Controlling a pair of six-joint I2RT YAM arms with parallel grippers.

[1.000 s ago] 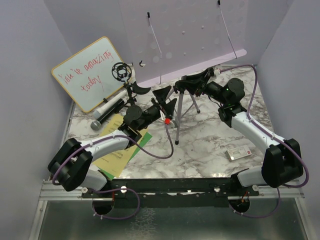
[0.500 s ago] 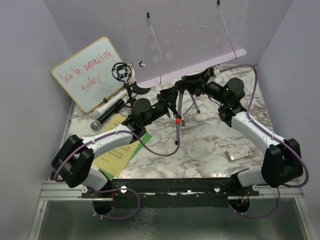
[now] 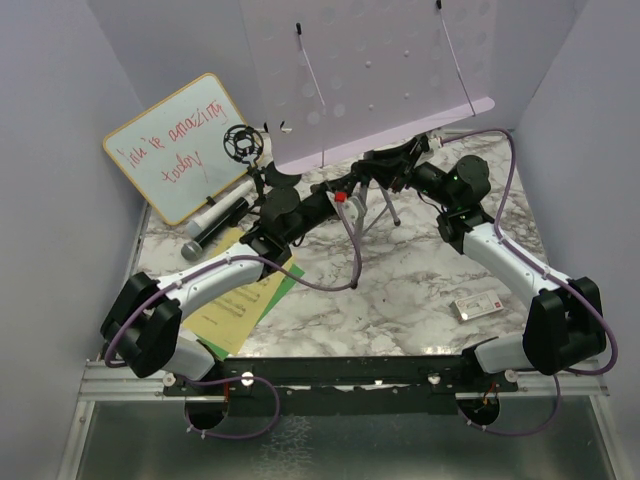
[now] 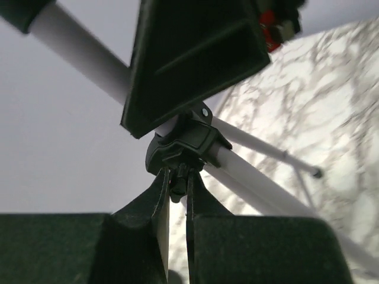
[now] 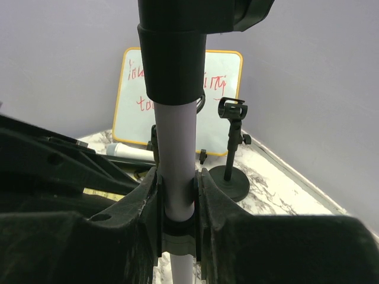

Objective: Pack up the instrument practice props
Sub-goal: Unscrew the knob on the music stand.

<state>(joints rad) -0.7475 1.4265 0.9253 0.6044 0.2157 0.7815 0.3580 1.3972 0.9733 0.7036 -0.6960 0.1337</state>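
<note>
A white marble-patterned table top (image 3: 420, 290) is spread beneath both grippers. The legs of the lilac perforated music rack (image 3: 370, 80) are planted just below the left gripper (image 3: 345, 192) and right gripper (image 3: 385, 165). Left of the left gripper are set a black round-base mic holder (image 5: 231, 184), a black mic tripod with ring mount (image 3: 243, 145), two grey-headed microphones (image 3: 190, 250), green and yellow music sheets (image 3: 235, 310) and a propped wood-framed whiteboard (image 3: 175, 145). A small flat white rectangular device (image 3: 478, 303) is laid well in front of the right gripper.

Left arm (image 3: 215, 278) and right arm (image 3: 500, 255) are white-and-black, trailing purple cables (image 3: 355, 250).
</note>
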